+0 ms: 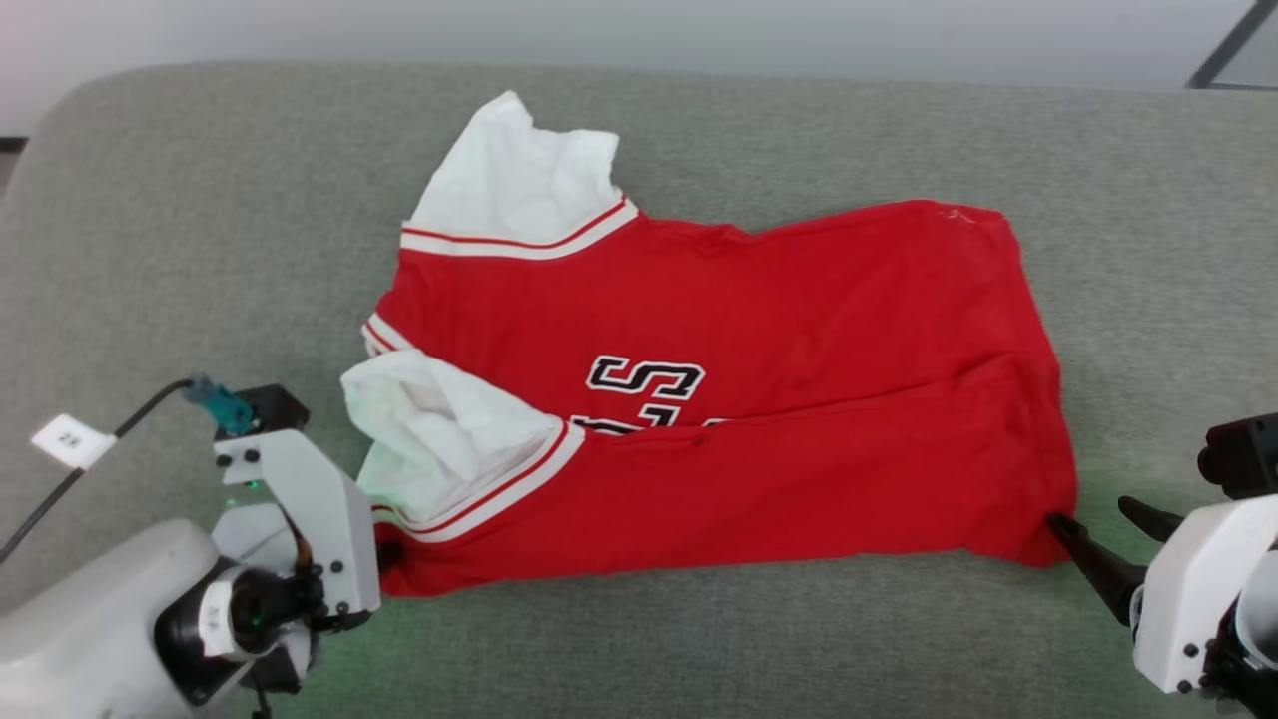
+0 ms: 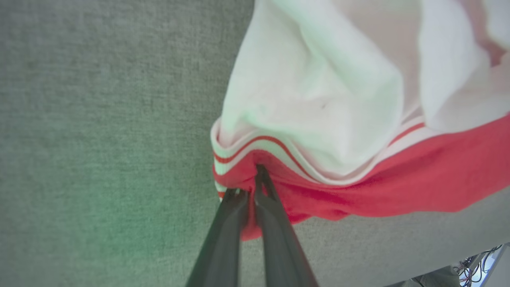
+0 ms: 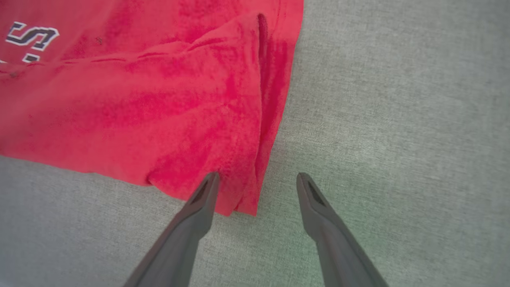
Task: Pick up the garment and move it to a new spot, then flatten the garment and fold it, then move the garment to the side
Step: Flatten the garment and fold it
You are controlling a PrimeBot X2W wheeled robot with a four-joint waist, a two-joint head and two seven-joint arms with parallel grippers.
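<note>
The garment [image 1: 759,439], a red jersey with white sleeves, striped trim and dark lettering, lies roughly flat on the grey padded surface [image 1: 799,130], folded along its length. My left gripper [image 1: 385,555] is at its near left corner, below the front sleeve. In the left wrist view the left gripper [image 2: 248,180] is shut on a pinch of red fabric [image 2: 358,187] just under the striped trim. My right gripper [image 1: 1090,511] stands open at the near right corner. In the right wrist view the right gripper [image 3: 258,177] straddles the corner of the garment [image 3: 159,107], with one finger over the cloth.
A white tag [image 1: 70,439] on a dark cable lies at the left of the surface. The surface's rounded far edge meets a pale wall, with a dark bar [image 1: 1233,45] at the top right. In the left wrist view the near edge [image 2: 458,255] shows, with cables below.
</note>
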